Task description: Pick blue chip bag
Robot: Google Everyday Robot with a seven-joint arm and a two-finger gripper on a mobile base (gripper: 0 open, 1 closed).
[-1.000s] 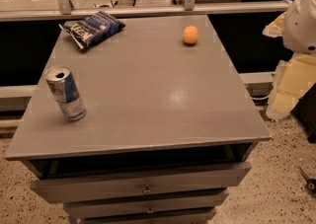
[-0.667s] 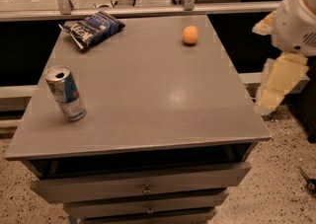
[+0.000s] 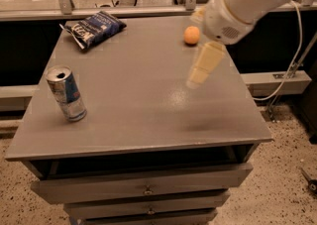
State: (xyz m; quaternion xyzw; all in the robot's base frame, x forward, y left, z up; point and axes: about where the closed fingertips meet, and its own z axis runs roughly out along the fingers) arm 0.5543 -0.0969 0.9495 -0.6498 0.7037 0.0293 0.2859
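Since a moment ago, my arm (image 3: 247, 1) has swung in from the side. Before, it was off the table at 3 o'clock. Now the gripper (image 3: 198, 74) hangs over the gray table top (image 3: 148, 120), at about 2 o'clock from the middle. Nothing else has moved.

Closest to me are the drawers (image 3: 143, 189) under the table top. Next comes the drink can (image 3: 67, 95), standing near the edge at 8 o'clock with its open top showing. It is not what I want. A bit farther back is the gripper, pointing down and a little to the left. I think it is up in the air, because a soft shadow lies on the table below it. Behind it, at 1 o'clock, sits a small orange ball (image 3: 192, 35). Farthest away, in the corner at 11 o'clock, lies the blue chip bag (image 3: 94, 29). It is flat, dark and crinkly, and well apart from the gripper.

I think the job has only just started. The arm is over the table, but it is not by the bag yet. I need to go across to 11 o'clock, come down, grab the bag and lift it.

The gripper holds nothing and touches nothing. It is open.
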